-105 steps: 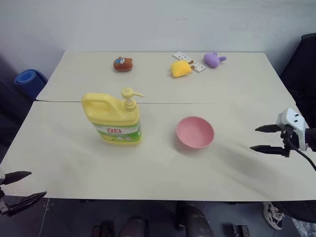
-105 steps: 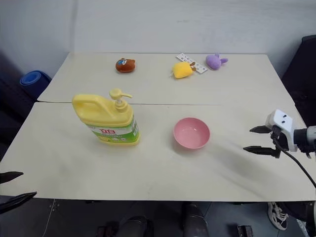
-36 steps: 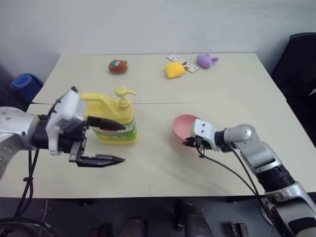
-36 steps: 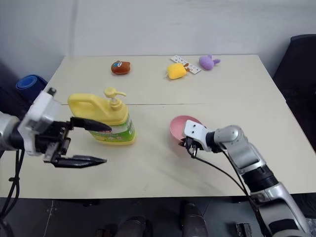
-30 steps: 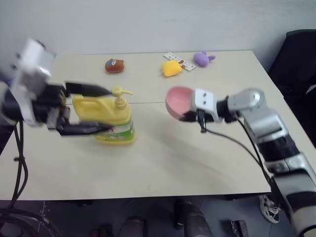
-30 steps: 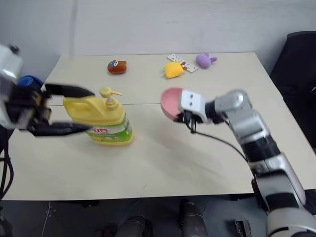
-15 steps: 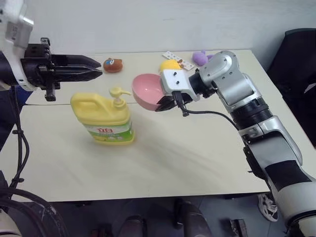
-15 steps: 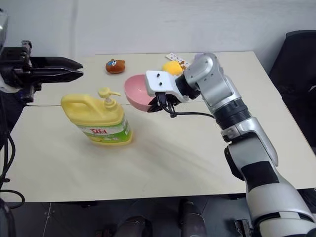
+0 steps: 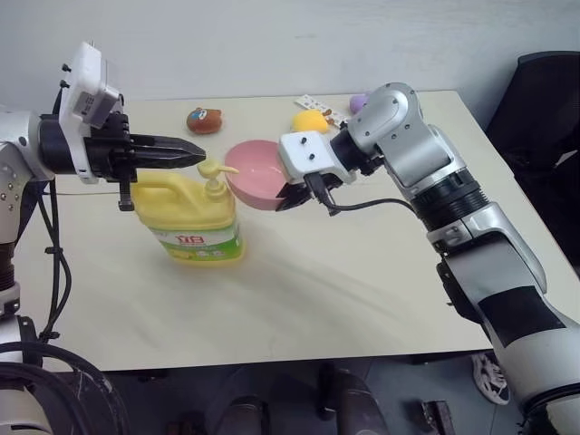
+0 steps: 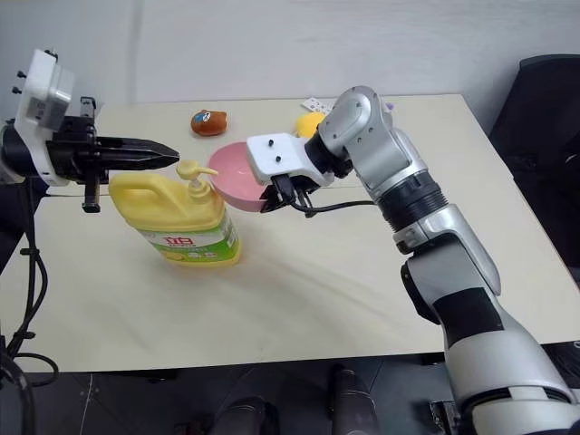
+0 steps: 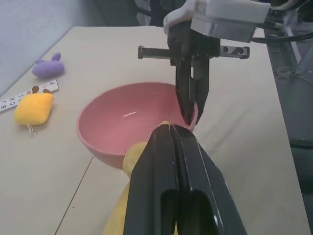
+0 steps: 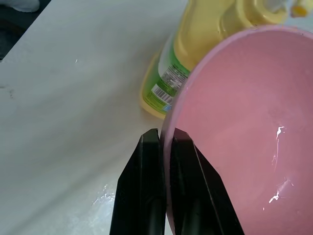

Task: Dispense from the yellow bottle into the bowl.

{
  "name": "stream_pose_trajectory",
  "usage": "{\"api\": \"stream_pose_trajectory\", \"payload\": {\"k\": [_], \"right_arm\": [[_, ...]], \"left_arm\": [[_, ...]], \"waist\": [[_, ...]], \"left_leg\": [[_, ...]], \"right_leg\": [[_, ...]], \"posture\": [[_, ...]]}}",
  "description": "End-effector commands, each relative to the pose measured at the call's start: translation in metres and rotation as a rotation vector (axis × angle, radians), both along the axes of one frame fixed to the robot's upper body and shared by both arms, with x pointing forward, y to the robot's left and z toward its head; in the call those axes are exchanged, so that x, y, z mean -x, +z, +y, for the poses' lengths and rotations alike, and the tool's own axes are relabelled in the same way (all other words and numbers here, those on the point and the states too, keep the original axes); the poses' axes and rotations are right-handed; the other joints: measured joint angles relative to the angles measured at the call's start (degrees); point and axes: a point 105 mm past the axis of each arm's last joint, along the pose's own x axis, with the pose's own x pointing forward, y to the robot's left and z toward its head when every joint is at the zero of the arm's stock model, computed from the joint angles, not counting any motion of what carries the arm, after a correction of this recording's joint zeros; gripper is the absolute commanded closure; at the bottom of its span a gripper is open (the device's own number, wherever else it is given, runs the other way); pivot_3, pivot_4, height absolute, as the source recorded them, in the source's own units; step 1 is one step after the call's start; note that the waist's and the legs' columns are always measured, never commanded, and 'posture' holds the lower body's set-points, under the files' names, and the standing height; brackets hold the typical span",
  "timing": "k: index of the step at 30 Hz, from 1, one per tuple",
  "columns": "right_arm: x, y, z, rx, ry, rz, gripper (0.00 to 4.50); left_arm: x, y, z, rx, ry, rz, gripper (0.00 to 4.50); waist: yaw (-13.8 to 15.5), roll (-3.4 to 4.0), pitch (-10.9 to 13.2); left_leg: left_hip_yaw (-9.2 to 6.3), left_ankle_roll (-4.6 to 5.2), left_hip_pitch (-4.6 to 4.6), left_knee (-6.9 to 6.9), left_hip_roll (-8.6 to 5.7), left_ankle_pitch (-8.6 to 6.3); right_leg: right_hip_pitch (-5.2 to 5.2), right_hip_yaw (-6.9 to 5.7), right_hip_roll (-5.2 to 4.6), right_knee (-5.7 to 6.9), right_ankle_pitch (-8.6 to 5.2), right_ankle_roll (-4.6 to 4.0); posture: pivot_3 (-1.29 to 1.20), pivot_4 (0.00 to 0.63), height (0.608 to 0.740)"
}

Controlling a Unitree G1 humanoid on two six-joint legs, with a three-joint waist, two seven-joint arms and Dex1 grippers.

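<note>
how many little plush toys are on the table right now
3, all along the table's far side: the brown plush toy toward the left, the yellow plush toy mid-table behind the raised pink bowl, and the purple plush toy beyond it, partly hidden by the right arm.

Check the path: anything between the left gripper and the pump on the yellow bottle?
Nothing visible. The shut left gripper sits just above the pump of the yellow bottle; the right gripper holds the bowl beside the spout.

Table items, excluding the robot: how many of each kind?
Large yellow plastic pump jug: 1
Small round pink plastic bowl: 1
Small plush toys, brown, yellow, purple: 3
White printed card strip: 1
Total: 6
</note>
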Motion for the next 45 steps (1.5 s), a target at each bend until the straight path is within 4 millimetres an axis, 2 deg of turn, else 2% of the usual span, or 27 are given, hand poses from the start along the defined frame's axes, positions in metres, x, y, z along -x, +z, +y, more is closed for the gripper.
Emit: {"api": "stream_pose_trajectory", "payload": {"k": [1,7,13,23,30,45], "right_arm": [[0.016,0.018,0.010,0.035,0.108,-0.051,4.50],[0.016,0.021,0.008,0.060,0.116,-0.081,4.50],[0.014,0.023,0.001,0.093,0.112,-0.107,4.50],[0.016,0.012,-0.017,0.179,0.122,-0.101,4.50],[0.023,0.011,-0.018,0.185,0.145,-0.082,4.50],[0.041,0.026,-0.013,0.159,0.184,-0.046,4.50]], "left_arm": [[0.001,0.013,0.001,-0.014,0.010,-0.069,4.47],[-0.007,0.013,0.002,-0.020,0.040,-0.102,4.47],[-0.006,-0.006,0.002,-0.117,0.015,-0.091,4.47],[-0.007,0.001,0.001,-0.111,0.008,-0.113,4.47],[-0.011,0.006,0.000,-0.097,0.013,-0.129,4.47],[-0.013,-0.016,0.002,-0.188,-0.003,-0.113,4.47]], "waist": [[-0.1,0.00,0.0],[-0.4,0.00,0.0],[-0.7,0.00,0.0],[-0.5,-0.02,0.0],[-0.3,-0.02,0.0],[0.3,-0.03,0.0]], "left_leg": [[0.00,0.00,0.00,0.00,0.00,0.00],[0.00,-0.01,0.01,0.00,0.00,0.00],[0.00,0.00,0.01,0.01,0.00,0.00],[-0.03,0.00,-0.04,0.06,-0.01,0.00],[-0.02,0.00,-0.05,0.06,-0.01,0.00],[-0.03,0.01,-0.09,0.11,-0.01,-0.01]], "right_leg": [[0.00,0.00,0.00,0.00,0.00,0.00],[-0.01,0.00,0.00,0.04,0.00,-0.01],[-0.02,-0.01,-0.03,0.04,0.00,0.00],[-0.03,-0.05,-0.08,0.05,0.00,-0.01],[-0.05,-0.07,-0.07,0.06,0.00,0.00],[-0.05,-0.11,-0.08,0.05,0.00,-0.01]], "posture": [[0.00,0.150,0.740],[0.00,0.150,0.740],[0.00,0.150,0.740],[0.00,0.150,0.740],[0.00,0.150,0.740],[0.00,0.150,0.740]]}}
